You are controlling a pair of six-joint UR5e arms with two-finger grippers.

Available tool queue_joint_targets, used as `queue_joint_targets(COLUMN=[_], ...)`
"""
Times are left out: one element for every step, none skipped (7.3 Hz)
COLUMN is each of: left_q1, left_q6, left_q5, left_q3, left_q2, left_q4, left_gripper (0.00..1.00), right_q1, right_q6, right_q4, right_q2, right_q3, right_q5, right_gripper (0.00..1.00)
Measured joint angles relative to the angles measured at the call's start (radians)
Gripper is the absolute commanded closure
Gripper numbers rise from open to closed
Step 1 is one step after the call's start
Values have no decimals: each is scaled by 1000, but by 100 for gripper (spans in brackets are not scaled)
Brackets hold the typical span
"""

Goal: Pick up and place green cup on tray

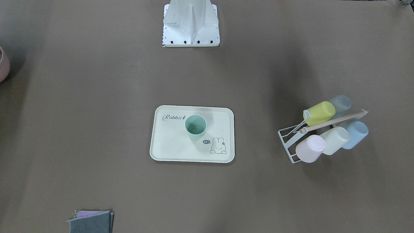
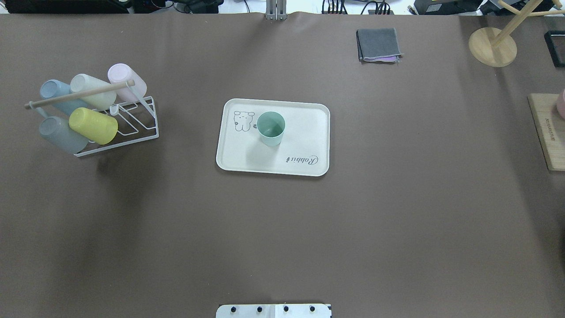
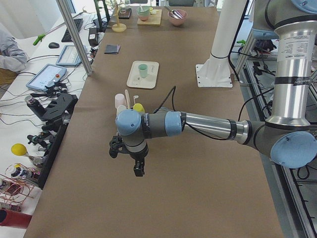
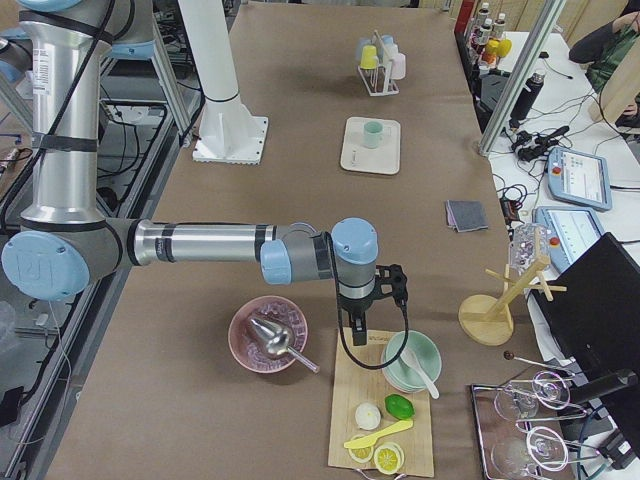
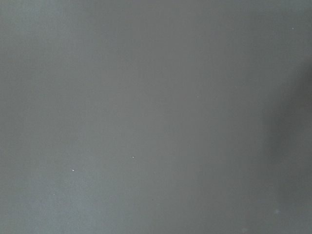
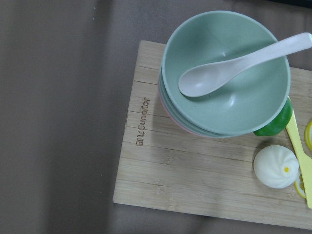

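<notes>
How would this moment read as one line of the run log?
green cup: upright on tray | left gripper: over table, far from tray, state unclear | right gripper: by wooden board, state unclear | task: looks done

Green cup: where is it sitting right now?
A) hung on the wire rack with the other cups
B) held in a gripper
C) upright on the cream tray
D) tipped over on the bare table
C: the green cup stands mouth up on the tray, between the "Rabbit" script and the bunny drawing, with nothing gripping it.
</notes>
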Motion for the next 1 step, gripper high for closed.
queue_joint_targets(left_q1=[0], left_q6=[0], left_q5=[0], left_q3=[0], left_q2=[0], left_q4=[0], left_gripper=[1], right_q1=[0], right_q6=[0], right_q4=[0], right_q2=[0], right_q3=[0], right_q5=[0], right_gripper=[0])
